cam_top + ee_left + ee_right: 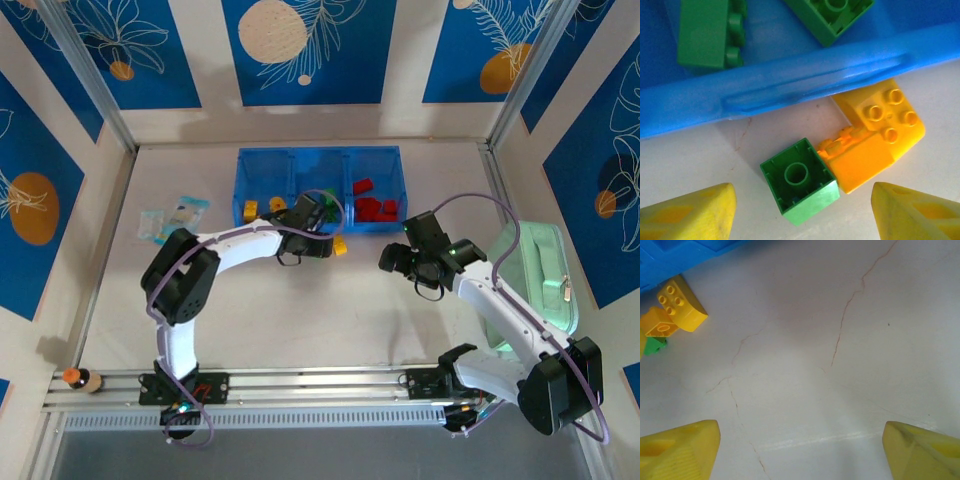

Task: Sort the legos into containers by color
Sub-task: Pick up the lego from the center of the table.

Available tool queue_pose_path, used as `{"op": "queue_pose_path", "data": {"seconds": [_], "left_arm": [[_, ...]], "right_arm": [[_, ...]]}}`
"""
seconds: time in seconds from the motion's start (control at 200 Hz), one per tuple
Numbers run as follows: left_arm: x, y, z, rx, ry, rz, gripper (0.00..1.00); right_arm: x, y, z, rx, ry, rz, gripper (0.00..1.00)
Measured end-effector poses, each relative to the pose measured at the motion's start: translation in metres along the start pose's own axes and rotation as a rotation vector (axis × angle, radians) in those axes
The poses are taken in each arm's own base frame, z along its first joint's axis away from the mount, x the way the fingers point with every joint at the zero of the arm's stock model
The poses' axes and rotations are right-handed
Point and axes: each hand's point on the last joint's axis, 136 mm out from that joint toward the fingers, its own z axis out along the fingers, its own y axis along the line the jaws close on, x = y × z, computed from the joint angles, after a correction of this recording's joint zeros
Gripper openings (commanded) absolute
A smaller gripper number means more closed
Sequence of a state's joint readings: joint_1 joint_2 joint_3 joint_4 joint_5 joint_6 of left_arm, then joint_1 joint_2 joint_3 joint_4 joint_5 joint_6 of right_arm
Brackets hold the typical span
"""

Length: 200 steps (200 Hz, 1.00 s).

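My left claw is spread wide and pinches nothing. A green brick lies hollow side up on the table, just on the near side of the blue tray and apart from its front wall. It is straight ahead of the claw, between the two fingers. The brick is square, so it has no long axis, but it sits cornerwise to the fingers. I judge it needs a small wrist turn before closing.

An orange brick, tipped on its side, touches the green brick's right face. A yellow brick sits beyond that, up against the tray wall. I judge my right-hand finger risks landing on the orange one.

The wrist camera gives me that tilt and contact. The top camera gives me the tray's layout: yellow pieces in the left compartment, green in the middle, red bricks on the right. The green brick's home is just over the wall.

My right claw is also spread and empty, over bare table off the tray's right end. It is well apart from the loose bricks, so the left arm is nearer.
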State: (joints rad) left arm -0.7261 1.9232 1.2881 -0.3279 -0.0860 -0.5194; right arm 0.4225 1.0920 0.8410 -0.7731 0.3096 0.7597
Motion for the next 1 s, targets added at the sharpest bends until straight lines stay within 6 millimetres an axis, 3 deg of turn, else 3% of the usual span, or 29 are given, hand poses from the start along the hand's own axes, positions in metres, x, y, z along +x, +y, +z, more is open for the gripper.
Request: {"op": "queue_pose_path", "data": {"seconds": [0.73, 1.0], "left_arm": [[-0.005, -0.014, 0.016, 0.029, -0.015, -0.003, 0.61], [0.0, -0.013, 0.017, 0.02, -0.018, 0.004, 0.57]], "right_arm": [[0.002, -0.004, 0.005, 0.001, 0.004, 0.011, 0.85], [0.0, -0.003, -0.002, -0.019, -0.019, 0.013, 0.85]]}}
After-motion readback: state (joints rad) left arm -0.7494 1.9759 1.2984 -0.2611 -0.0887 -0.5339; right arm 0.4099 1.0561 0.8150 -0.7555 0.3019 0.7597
